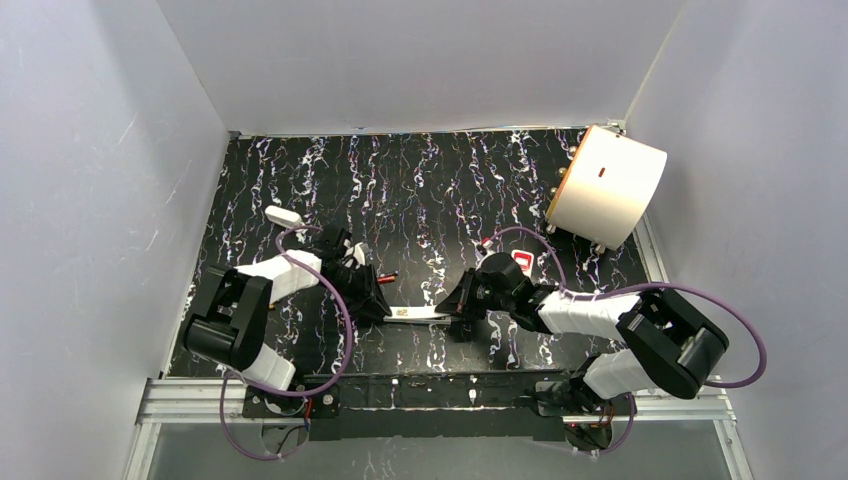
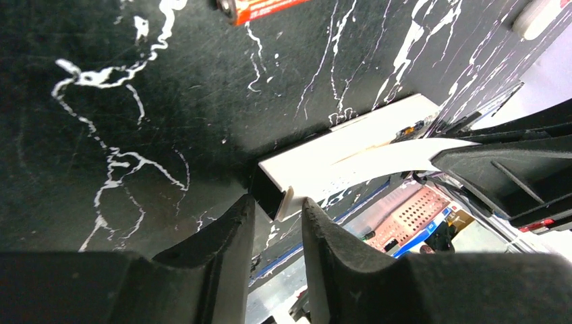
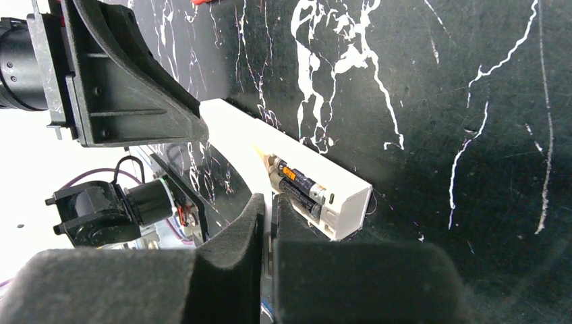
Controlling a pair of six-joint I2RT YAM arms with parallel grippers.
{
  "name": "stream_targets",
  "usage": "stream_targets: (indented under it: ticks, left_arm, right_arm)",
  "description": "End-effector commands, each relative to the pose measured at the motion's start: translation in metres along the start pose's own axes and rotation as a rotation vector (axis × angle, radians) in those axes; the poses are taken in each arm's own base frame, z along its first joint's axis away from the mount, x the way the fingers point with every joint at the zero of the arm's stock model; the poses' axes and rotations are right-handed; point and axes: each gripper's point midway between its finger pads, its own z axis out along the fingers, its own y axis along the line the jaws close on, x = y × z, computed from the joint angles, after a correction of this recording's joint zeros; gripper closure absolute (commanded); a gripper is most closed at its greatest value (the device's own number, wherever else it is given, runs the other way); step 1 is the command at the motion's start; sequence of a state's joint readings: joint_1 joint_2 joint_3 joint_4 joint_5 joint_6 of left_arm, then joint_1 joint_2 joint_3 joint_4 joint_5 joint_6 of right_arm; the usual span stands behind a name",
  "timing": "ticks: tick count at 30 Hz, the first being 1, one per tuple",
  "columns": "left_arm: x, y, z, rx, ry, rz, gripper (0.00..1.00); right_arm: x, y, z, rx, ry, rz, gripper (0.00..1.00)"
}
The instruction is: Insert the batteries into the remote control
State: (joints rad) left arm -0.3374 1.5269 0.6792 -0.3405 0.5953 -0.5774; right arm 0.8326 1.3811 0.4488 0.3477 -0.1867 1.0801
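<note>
white plastic of the remote control [image 1: 420, 313] lies on the black marbled table [image 1: 450, 180] between your two arms. you look to be at the seating step: two batteries [image 3: 300, 187] lie side by side in its open bay, and your right gripper [image 3: 270, 202] sits just beside them, pressed fully closed with nothing in it. your left gripper [image 2: 276, 202] has its jaws narrowly apart around the remote's other end, one pad against it and a sliver of gap at the other, so i would not call that a grip yet. next, i judge, you need that end pinned firmly before the closed right tips press the cells home. only the right wrist view shows you the filled bay; the left wrist view shows only the remote's end. the top view places a loose battery [image 1: 386, 277] on the table just beyond the left gripper, and the white oblong piece [image 1: 285, 215] well apart from the remote.
</note>
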Motion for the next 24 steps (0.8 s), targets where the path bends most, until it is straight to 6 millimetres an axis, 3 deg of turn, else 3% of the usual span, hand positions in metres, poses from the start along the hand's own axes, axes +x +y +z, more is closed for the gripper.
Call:
stream_targets:
  ticks: [1,7,11,17,24]
  left_arm:
    - [0.01,0.053,0.011,-0.254,0.018,-0.032,0.73]
    - [0.015,0.066,0.012,-0.327,0.039,-0.051,0.77]
    - [0.017,0.07,0.01,-0.35,0.05,-0.055,0.78]
    - [0.018,0.07,0.012,-0.35,0.068,-0.059,0.78]
    - [0.018,0.068,0.013,-0.338,0.078,-0.058,0.78]
  right_arm:
    - [0.007,-0.024,-0.002,0.113,0.029,-0.037,0.86]
    - [-0.001,-0.011,-0.012,0.109,0.01,-0.042,0.56]
    - [-0.012,0.007,-0.03,0.078,-0.018,-0.035,0.44]
    - [-0.017,0.0,-0.051,0.12,-0.046,-0.011,0.4]
    - [-0.014,-0.013,-0.041,0.17,-0.006,-0.072,0.42]
